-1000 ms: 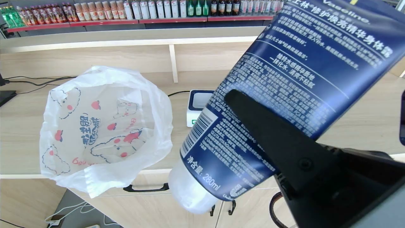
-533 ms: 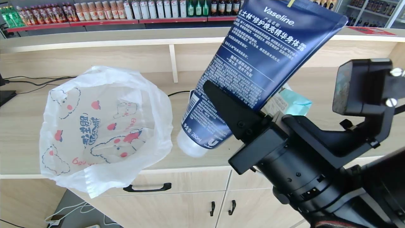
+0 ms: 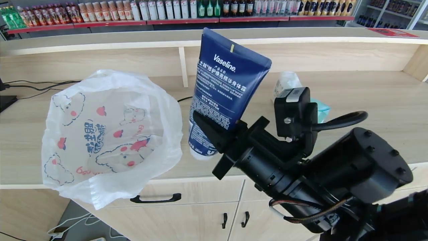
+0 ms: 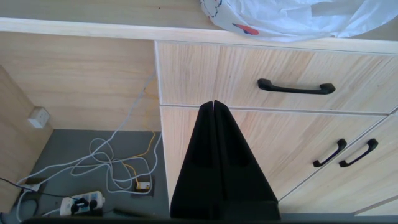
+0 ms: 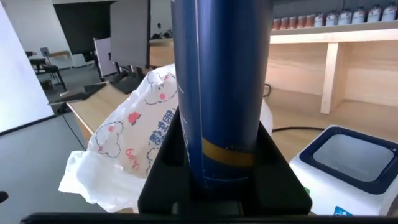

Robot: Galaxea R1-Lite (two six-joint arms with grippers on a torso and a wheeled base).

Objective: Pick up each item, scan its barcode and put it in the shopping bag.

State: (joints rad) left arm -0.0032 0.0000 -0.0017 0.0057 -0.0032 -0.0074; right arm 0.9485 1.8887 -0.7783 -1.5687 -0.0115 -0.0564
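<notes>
- The step in hand looks like the scan. The right hand [image 3: 209, 129] pinches the blue lotion tube [image 3: 227, 90] low on its body, one finger on each side.
- The tube stands nearly upright with its pale cap [image 3: 198, 153] down, held well above the wooden surface [image 3: 367, 100]. Its crimped end leans slightly toward 1 o'clock.
- The shopping bag [image 3: 110, 134] lies open at 9 o'clock of the tube, just beside it, with its mouth facing up. Nothing can be made out inside it.
- The barcode scanner [image 5: 348, 155] sits on the surface close by the tube, its dark window facing up.
- The tube's printed back faces the head camera, so the next move probably calls for turning or lowering the tube until its barcode meets the window. After that comes a short carry toward 9 o'clock to release it over the bag.
- The left hand [image 4: 214, 155] is pressed together and holds nothing. It is held slightly above the surface's height, in front of the drawer fronts.
- A teal pack [image 3: 322, 112] and a white wrapped item [image 3: 284, 83] wait at 3 o'clock of the tube.
- Since a second ago, the tube has gone from filling the head view at a steep tilt to standing farther off, lower and straighter. It now covers the scanner in that view. The bag has not shifted.
</notes>
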